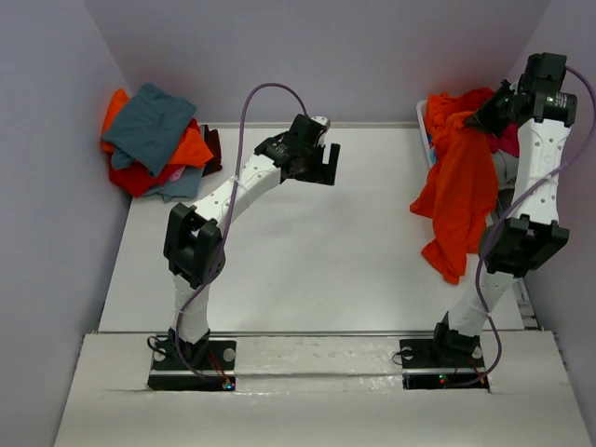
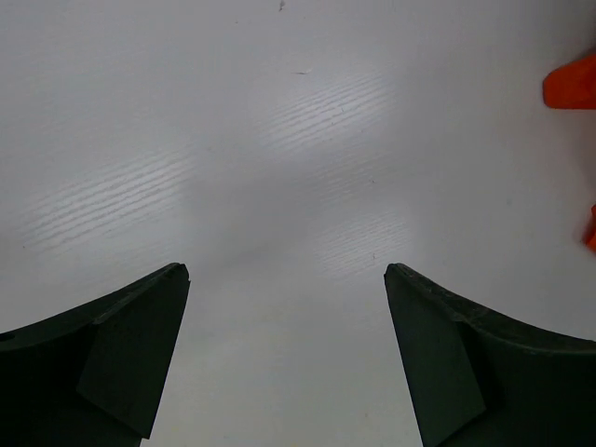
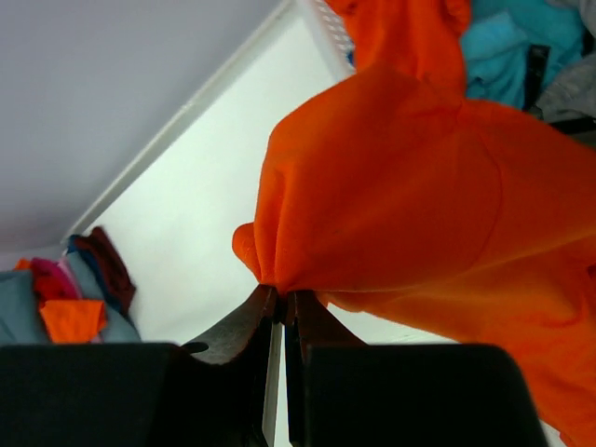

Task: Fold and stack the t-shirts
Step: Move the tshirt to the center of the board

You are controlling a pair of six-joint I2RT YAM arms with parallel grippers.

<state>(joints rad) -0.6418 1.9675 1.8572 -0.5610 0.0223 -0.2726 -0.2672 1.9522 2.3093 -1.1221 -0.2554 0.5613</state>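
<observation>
orange cloth of the t-shirt [image 1: 461, 196] hung in limp folds from your right gripper [image 3: 282, 303], jaws clenched on it. your left gripper [image 2: 284, 270] gaped over the smooth white table [image 1: 307, 261].

Two arms stand here, the left arm [image 1: 200, 242] and the right arm [image 1: 531, 205]. Each carries one pincer, making two: the left pincer [image 1: 317, 163] and the right pincer [image 3: 281, 296]. There is one table [image 1: 307, 261] and one white bin [image 1: 424, 119]. One orange t-shirt [image 1: 461, 196] hangs alone. One pile of t-shirts [image 1: 154, 140] shows at least five colours, but its exact count is unclear. The bin shows at least two more, a turquoise shirt [image 3: 498, 51] and a grey shirt [image 3: 573, 93].
</observation>
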